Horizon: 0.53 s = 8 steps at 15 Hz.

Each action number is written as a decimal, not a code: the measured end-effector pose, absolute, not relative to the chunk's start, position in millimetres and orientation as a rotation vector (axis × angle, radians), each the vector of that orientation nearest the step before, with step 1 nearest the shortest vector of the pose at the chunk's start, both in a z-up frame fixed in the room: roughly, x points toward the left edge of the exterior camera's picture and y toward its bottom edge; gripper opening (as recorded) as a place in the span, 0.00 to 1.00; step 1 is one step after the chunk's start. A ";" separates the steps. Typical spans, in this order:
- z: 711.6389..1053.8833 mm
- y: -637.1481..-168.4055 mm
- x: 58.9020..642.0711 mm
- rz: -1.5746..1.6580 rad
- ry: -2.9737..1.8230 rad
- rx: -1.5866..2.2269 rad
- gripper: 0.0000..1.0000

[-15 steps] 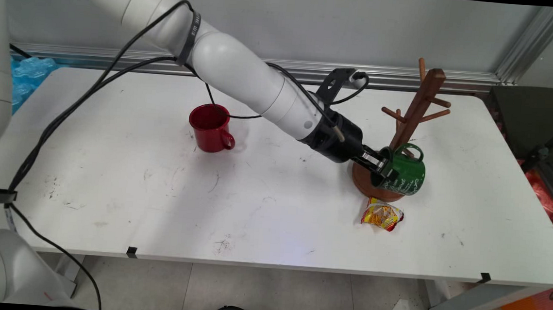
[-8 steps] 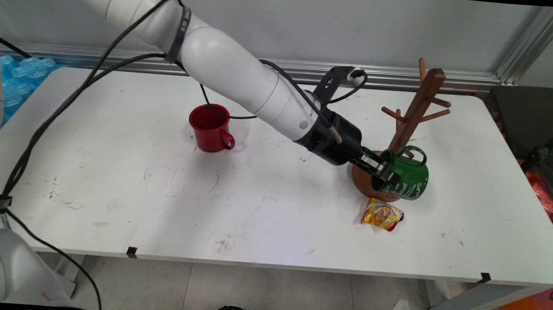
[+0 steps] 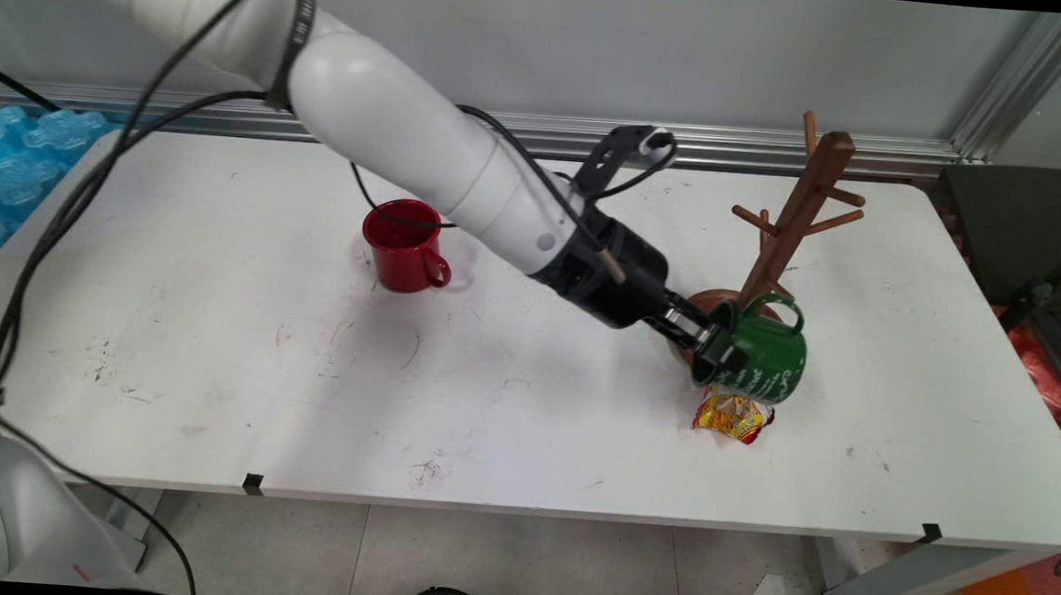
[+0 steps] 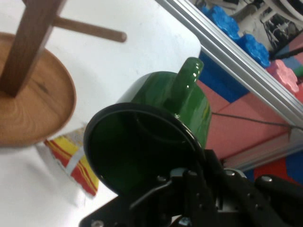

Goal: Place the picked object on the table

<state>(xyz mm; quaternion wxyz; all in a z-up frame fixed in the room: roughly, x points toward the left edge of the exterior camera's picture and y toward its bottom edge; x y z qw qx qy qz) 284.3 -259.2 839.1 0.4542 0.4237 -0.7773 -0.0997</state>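
Note:
My gripper (image 3: 712, 346) is shut on the rim of a green mug (image 3: 758, 358), which it holds tilted on its side above the table, mouth toward the arm and handle up. In the hand view the green mug (image 4: 156, 137) fills the middle, its dark inside facing the camera, and the gripper (image 4: 182, 177) clamps its lower rim. Just behind the mug stands a wooden mug tree (image 3: 792, 227) on a round base (image 4: 33, 109). A yellow-red snack packet (image 3: 732, 417) lies on the table right under the mug.
A red mug (image 3: 402, 245) stands upright at the table's middle left, handle toward the front right. Black cables hang from the arm over the left side. The table's right edge (image 3: 1006, 303) borders a dark chair.
The gripper has drawn the green mug away from the mug tree toward the table's front and slightly left. It now hangs over the snack packet, covering more of the wooden base.

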 end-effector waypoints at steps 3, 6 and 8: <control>848.3 -247.9 298.0 -0.238 -1.959 1.023 0.00; 860.7 -239.2 316.0 -0.203 -2.050 0.963 0.00; 872.3 -235.6 330.6 -0.167 -2.110 0.938 0.00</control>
